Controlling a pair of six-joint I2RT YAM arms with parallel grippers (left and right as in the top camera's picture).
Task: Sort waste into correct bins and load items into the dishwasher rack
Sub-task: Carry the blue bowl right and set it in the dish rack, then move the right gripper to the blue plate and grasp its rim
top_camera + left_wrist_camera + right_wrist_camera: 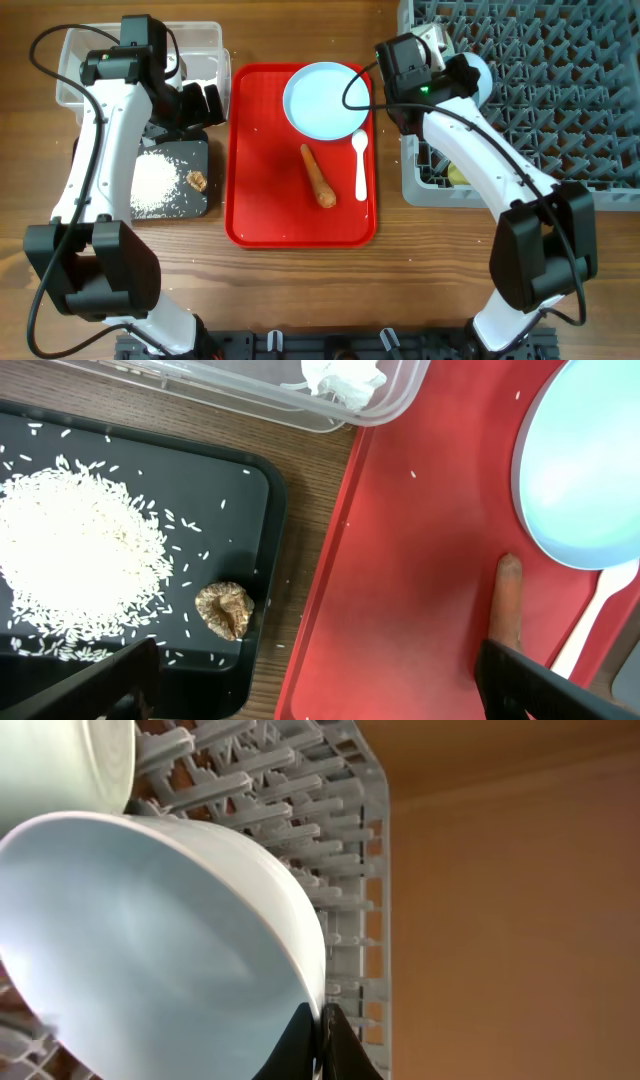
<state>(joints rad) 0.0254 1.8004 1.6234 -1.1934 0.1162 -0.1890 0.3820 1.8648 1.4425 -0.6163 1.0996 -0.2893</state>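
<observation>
The right gripper [320, 1032] is pinched on the rim of a tilted pale blue bowl [150, 940] at the left side of the dishwasher rack [560, 60], with open pegs stretching away to its right.

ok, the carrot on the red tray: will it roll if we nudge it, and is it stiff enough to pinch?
Probably stiff: the carrot lies straight, no sag. Its tapered round body would likely roll in an arc on the smooth red tray, maybe toward the white spoon close beside it. The thicker end looks the safer pinch.
</observation>
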